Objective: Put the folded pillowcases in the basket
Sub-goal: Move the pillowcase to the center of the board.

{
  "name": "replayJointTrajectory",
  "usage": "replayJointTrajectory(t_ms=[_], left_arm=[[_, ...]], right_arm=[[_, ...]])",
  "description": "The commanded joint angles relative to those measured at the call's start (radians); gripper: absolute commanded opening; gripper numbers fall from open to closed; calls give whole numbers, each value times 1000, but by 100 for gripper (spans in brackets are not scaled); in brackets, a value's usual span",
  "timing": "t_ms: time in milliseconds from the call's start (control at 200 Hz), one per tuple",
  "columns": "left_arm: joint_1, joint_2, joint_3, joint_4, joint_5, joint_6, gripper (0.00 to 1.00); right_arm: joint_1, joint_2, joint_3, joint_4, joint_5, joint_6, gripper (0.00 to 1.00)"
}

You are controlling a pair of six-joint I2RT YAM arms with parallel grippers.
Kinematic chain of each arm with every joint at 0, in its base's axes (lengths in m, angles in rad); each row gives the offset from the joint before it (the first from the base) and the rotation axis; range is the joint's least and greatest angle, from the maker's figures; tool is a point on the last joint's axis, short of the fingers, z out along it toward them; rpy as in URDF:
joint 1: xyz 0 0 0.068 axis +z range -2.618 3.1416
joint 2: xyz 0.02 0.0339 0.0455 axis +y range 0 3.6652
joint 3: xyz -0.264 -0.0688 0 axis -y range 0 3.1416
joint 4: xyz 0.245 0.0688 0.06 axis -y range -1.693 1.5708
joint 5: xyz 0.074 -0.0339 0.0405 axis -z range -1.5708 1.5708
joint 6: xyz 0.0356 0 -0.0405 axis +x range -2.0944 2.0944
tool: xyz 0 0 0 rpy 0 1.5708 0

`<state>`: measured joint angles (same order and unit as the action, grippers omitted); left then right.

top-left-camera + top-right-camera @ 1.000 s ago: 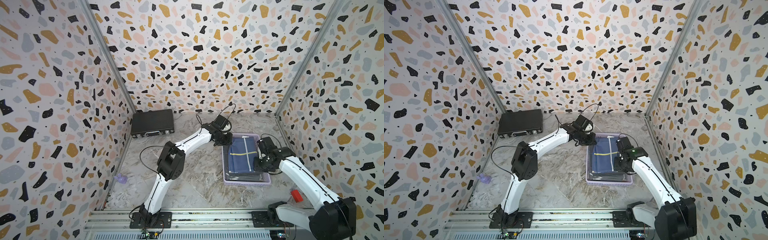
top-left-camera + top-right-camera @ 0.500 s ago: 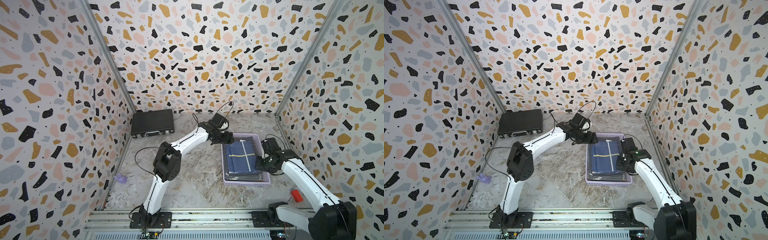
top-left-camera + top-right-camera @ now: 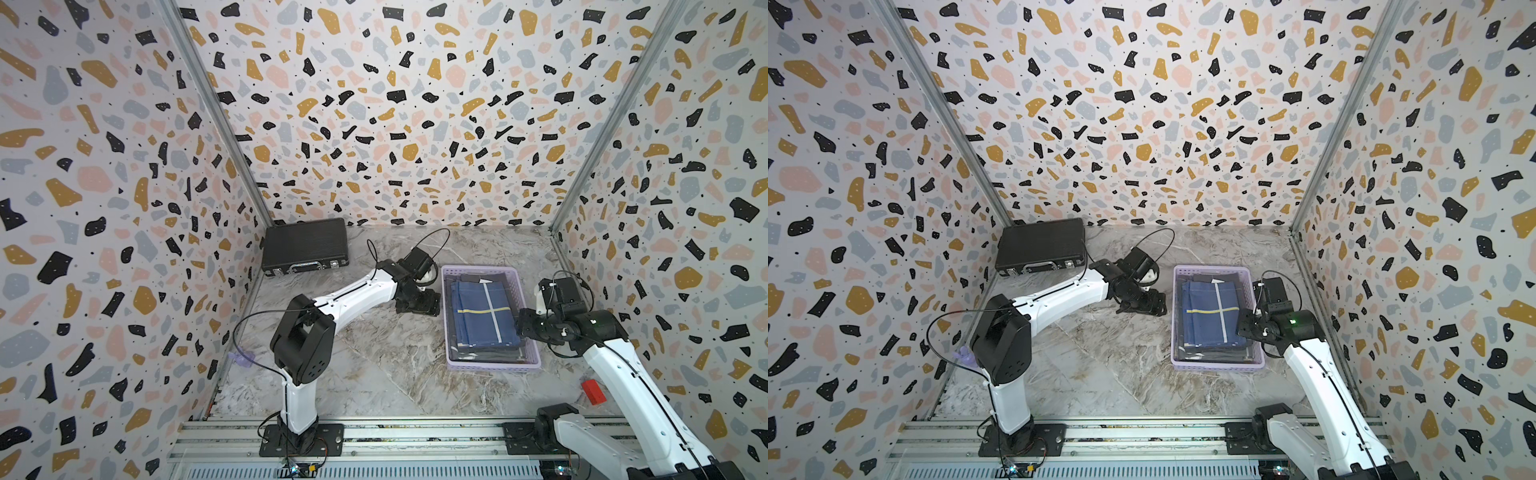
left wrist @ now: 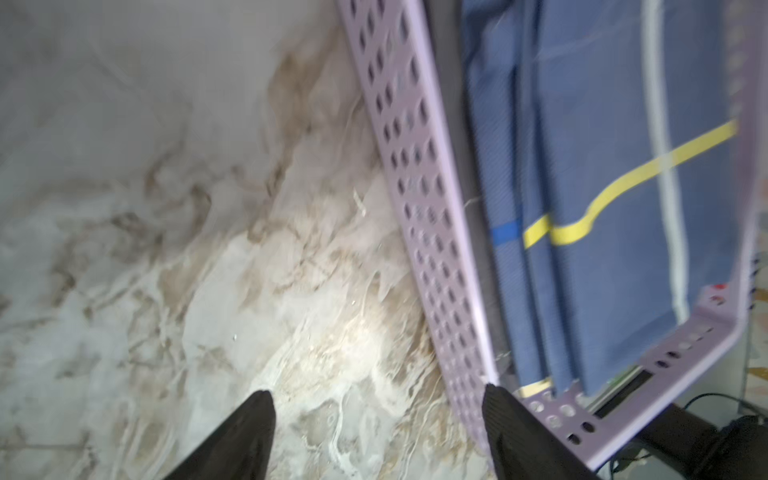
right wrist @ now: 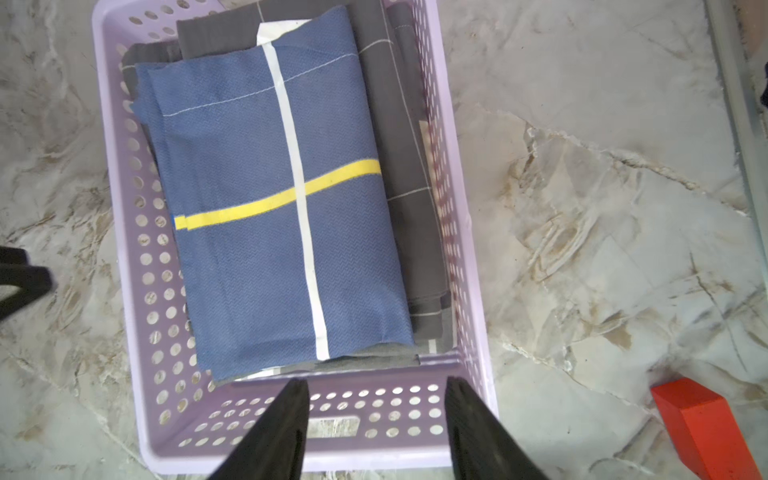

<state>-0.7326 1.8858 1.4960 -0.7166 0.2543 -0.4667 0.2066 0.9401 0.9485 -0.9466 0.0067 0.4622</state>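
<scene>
Your folded pillowcase [image 5: 282, 216] lay inside the basket [image 5: 124, 174], at twelve o'clock from the released, empty right end effector [image 5: 376, 419]; the left end effector [image 4: 376, 419], also released, hung outside the basket's wall over bare worktop [image 4: 166, 208].

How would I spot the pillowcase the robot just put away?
Find the lilac basket on the marbled table, between the two arms. The pillowcase is the blue folded cloth on top; unlike the grey cloth beneath it, it has a yellow stripe crossing a white one.

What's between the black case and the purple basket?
The left gripper and its arm, over bare marble floor. Both top views show it between the black case and the basket.
</scene>
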Motion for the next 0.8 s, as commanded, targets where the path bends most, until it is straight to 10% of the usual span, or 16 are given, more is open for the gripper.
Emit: replayJointTrajectory(t_ms=[0, 796], left_arm=[[-14, -45, -13, 67, 32, 0, 83], [-68, 78, 5, 166, -9, -54, 67]], right_arm=[[-4, -29, 11, -37, -21, -3, 58], [-4, -41, -49, -8, -28, -4, 58]])
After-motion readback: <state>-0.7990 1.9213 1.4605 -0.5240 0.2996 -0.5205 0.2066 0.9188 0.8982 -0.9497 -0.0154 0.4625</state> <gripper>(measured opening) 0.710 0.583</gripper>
